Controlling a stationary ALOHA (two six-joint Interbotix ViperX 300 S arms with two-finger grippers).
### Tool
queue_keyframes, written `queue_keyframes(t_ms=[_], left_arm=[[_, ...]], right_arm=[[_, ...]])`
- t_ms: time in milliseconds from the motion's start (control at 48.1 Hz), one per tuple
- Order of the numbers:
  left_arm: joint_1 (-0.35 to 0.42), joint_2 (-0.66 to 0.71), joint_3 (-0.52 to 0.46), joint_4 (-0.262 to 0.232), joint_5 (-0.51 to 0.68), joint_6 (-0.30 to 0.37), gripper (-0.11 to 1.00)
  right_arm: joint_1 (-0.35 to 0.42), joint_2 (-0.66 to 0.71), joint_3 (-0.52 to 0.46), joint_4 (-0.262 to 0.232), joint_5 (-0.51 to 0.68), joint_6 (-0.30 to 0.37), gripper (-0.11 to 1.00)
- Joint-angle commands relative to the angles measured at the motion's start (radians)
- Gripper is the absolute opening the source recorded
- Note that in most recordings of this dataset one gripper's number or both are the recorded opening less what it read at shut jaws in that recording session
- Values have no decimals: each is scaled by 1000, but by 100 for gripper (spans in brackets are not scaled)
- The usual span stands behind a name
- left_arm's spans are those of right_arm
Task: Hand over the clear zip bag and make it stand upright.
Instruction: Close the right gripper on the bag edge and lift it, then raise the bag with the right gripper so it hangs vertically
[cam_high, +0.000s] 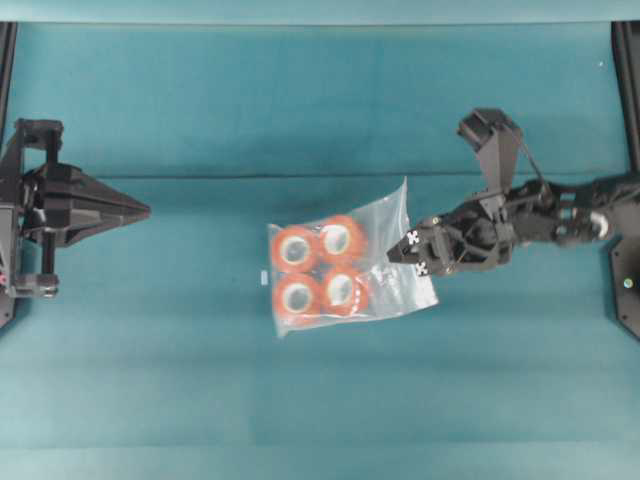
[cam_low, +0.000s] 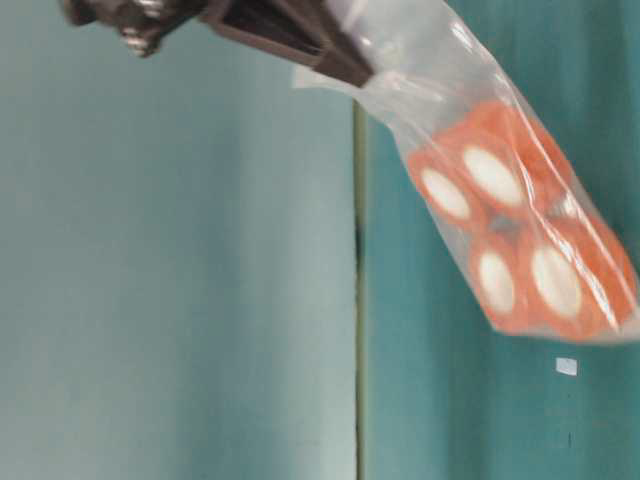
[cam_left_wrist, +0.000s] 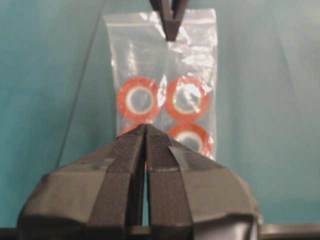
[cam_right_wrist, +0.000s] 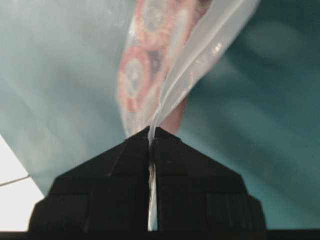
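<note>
The clear zip bag (cam_high: 320, 268) holds several orange rolls with white cores and hangs at the middle of the table. My right gripper (cam_high: 402, 252) is shut on the bag's clear edge, at the bag's right side in the overhead view. In the table-level view the bag (cam_low: 500, 210) slants down from the gripper (cam_low: 350, 65). In the right wrist view the plastic (cam_right_wrist: 190, 65) runs between the closed jaws of that gripper (cam_right_wrist: 151, 131). My left gripper (cam_high: 146, 210) is shut and empty at the far left. In its wrist view (cam_left_wrist: 145, 128) it faces the bag (cam_left_wrist: 165, 65).
The table is covered in teal cloth (cam_high: 200, 380). A small white tag (cam_high: 262, 275) lies just left of the bag. Black frame posts (cam_high: 627, 80) stand at the table's side edges.
</note>
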Motion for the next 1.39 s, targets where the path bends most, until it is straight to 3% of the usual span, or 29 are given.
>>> queue_keyframes(t_ms=[0, 187, 416, 1061, 1373], left_arm=[[2, 0, -18, 2, 2, -8, -1], [0, 5, -25, 2, 78, -18, -1], [0, 8, -25, 2, 86, -18, -1], [-2, 8, -23, 2, 92, -18, -1], [-2, 9, -21, 2, 97, -18, -1]], right_arm=[[-11, -21, -46, -3, 44, -37, 1], [-26, 0, -143, -14, 89, -58, 1], [-54, 58, -276, -69, 290, -110, 0], [-104, 132, -463, -115, 517, -207, 0], [-106, 160, -514, -175, 624, -221, 0]])
